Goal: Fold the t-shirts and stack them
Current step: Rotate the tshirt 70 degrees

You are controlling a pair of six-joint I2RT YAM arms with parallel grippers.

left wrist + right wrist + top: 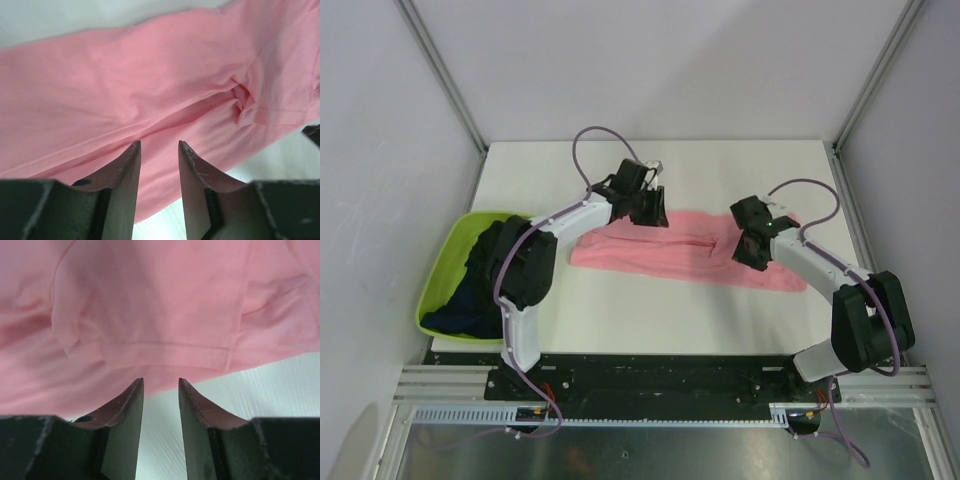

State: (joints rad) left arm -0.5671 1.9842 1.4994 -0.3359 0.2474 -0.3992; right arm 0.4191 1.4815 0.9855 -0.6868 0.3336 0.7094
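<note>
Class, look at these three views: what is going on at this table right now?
Two robot arms are working on a salmon-pink t-shirt, which lies as a long strip across the white table. The left gripper hangs over the cloth toward its left end, the right gripper at an edge toward its right end. Both are open and hold nothing. Dark t-shirts sit heaped in the lime-green tub at the left, not yet folded.

The t-shirt is plain salmon-pink with no print. The table is white, and the right wrist view shows it finely ribbed. The tub is lime-green, and the tees in it are navy-black. The left arm and right arm are white with black joints, and their cables are lilac.
</note>
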